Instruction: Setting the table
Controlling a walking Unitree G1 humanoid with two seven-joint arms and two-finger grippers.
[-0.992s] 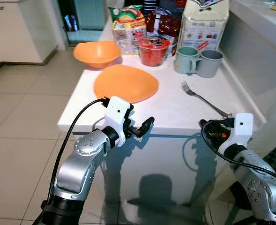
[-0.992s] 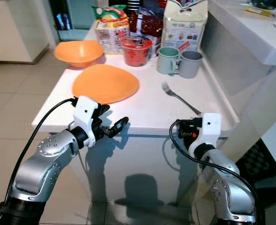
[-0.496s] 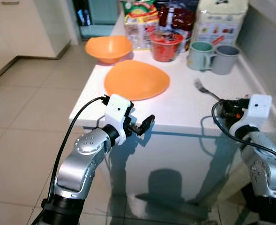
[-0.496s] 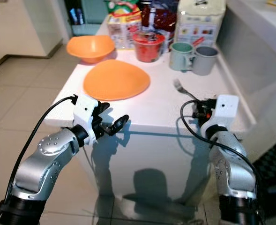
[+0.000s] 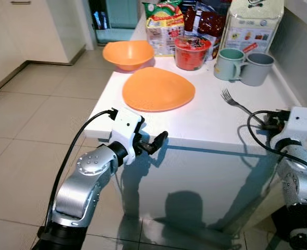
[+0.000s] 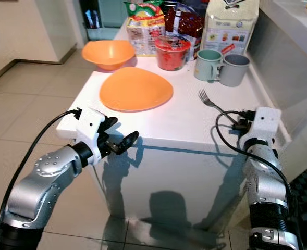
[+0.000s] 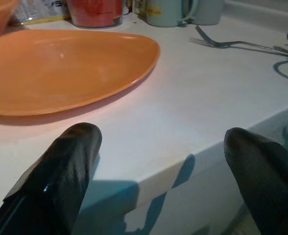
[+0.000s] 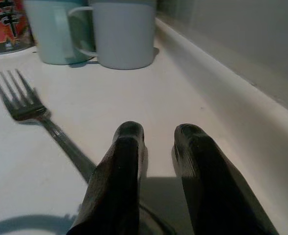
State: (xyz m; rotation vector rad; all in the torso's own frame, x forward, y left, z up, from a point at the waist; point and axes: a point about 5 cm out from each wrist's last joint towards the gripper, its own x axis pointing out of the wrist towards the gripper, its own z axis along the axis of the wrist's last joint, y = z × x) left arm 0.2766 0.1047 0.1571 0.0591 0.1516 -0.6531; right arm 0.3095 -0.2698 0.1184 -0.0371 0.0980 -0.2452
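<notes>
1. White bench [image 5: 205, 125] over a tiled kitchen floor carries an orange plate [image 5: 158, 89], an orange bowl [image 5: 127, 54], two mugs and a fork [image 5: 235, 102].
2. Fork lies near the right edge, tines toward the mugs, handle running back to the right hand [image 8: 156, 134].
3. Right hand is nearer, fingers narrowly parted, empty, handle just beside them.
4. Left hand [image 5: 152, 145] hovers at the bench's front edge, spread wide, empty.

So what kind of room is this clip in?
Most likely a home kitchen: a white counter holds an orange plate, a fork, two mugs and packaged food, with a tiled floor around it.
</notes>
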